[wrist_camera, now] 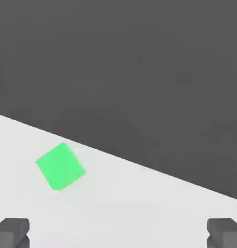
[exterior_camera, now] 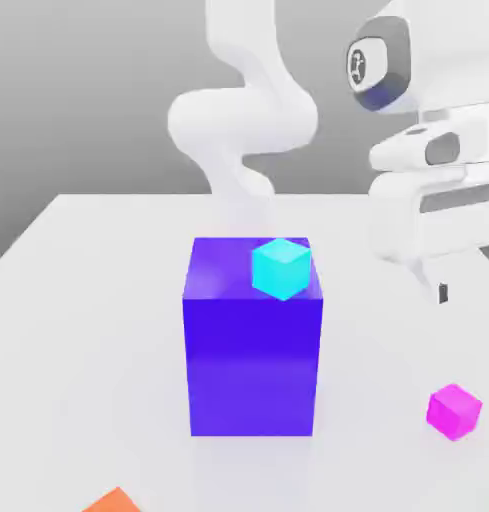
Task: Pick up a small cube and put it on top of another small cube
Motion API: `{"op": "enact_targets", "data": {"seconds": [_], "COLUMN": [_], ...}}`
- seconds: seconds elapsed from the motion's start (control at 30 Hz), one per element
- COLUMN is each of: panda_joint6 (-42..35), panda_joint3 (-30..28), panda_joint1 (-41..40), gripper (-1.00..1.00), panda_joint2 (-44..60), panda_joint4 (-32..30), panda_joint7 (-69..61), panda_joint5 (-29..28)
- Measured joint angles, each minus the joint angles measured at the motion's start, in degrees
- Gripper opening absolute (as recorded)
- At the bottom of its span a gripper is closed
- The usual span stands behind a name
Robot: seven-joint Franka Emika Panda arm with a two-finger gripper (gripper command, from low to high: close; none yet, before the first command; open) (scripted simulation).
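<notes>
The small magenta cube (exterior_camera: 454, 411) rests on the white table (exterior_camera: 78, 330), well apart from the tall blue-violet block (exterior_camera: 253, 350) bearing a cyan cube (exterior_camera: 281, 268). An orange cube (exterior_camera: 115, 502) sits at the near edge. Above, the gripper (wrist_camera: 118, 231) hangs wide open, empty, near a green cube (wrist_camera: 60, 166).
</notes>
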Motion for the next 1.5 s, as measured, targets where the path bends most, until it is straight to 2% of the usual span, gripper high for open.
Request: {"op": "enact_targets", "data": {"seconds": [0.17, 0.4, 0.43, 0.67, 0.87, 1.5], "panda_joint6": [4.5, 14.0, 15.0, 14.9, 6.8, -9.7], "panda_joint3": [0.6, -5.3, -6.0, -5.9, -1.4, 3.8], "panda_joint1": [5.1, 12.1, 12.7, 12.6, 9.2, 0.6], "gripper": [0.0, 0.0, -1.0, -1.0, -1.0, -1.0], "panda_joint2": [10.7, 25.4, 26.6, 26.5, 16.8, 25.9], "panda_joint4": [-2.4, -1.3, -1.1, -1.1, -2.6, 21.8], "panda_joint7": [5.6, 12.6, 13.0, 13.1, 7.4, -36.2], "panda_joint5": [-6.3, -15.0, -15.5, -15.6, -9.8, -12.7]}}
